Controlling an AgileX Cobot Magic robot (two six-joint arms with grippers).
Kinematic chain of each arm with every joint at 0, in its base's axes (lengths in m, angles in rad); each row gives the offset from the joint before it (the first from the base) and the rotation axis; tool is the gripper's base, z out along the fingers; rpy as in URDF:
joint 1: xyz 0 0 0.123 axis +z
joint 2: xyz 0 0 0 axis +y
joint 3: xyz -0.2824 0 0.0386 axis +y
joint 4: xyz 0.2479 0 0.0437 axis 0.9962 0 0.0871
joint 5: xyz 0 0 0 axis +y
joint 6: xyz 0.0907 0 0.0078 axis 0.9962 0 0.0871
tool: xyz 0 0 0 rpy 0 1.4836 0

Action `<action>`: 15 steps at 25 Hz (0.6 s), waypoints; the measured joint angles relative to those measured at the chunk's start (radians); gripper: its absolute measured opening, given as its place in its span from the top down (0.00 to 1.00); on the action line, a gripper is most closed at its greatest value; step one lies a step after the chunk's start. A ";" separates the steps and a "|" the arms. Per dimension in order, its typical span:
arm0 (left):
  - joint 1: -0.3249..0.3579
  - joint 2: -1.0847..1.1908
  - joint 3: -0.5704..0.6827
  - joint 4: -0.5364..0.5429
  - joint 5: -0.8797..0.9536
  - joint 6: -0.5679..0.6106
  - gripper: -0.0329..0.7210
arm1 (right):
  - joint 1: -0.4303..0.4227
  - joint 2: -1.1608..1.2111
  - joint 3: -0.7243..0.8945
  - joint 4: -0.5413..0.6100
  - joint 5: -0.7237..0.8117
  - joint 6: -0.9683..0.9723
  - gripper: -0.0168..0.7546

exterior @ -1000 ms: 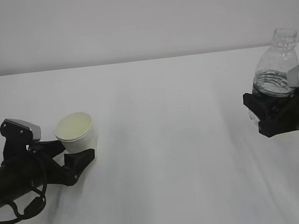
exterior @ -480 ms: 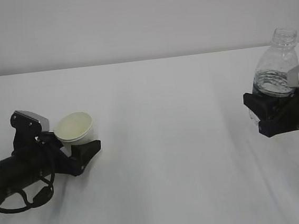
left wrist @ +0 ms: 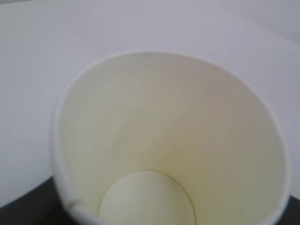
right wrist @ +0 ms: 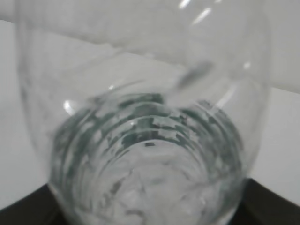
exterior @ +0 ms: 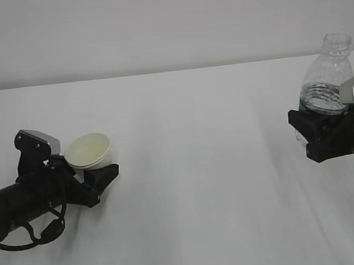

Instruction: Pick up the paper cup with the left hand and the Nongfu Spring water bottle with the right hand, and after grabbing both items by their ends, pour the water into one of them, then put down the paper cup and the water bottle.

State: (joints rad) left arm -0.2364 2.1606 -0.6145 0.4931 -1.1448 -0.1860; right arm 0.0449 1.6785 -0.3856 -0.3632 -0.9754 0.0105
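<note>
The paper cup (exterior: 88,150), white with a cream inside, sits at the left between the fingers of my left gripper (exterior: 90,169). One black finger (exterior: 103,175) crosses in front of its lower part. In the left wrist view the cup (left wrist: 168,136) fills the frame, empty, and I cannot make out whether the fingers touch it. At the right, my right gripper (exterior: 315,130) is shut on the lower part of the clear water bottle (exterior: 326,83), which stands upright and capless with water in it. In the right wrist view the ribbed bottle (right wrist: 145,154) shows greenish tints.
Both arms work over a plain white tabletop (exterior: 201,186) with a pale wall behind it. The left arm's black cable (exterior: 24,238) loops low at the near left. The bottle stands close to the right edge of the exterior view.
The left arm has slid forward, so its fingers now stand either side of the cup's lower part, and the cup has tipped slightly. The right gripper and bottle have not moved.
</note>
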 joint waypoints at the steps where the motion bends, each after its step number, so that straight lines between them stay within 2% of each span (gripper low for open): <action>1: 0.000 0.000 0.000 0.002 0.000 0.000 0.26 | 0.000 0.000 0.000 0.000 0.000 0.000 0.37; 8: 0.000 0.000 0.000 0.002 0.000 0.000 0.35 | 0.000 0.000 0.000 0.000 0.000 0.000 0.37; 15: 0.000 0.000 0.000 0.008 -0.001 0.000 0.37 | 0.000 0.000 0.000 0.002 0.000 0.000 0.37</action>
State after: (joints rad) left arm -0.2364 2.1606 -0.6145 0.5015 -1.1455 -0.1860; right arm 0.0449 1.6785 -0.3856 -0.3616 -0.9754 0.0105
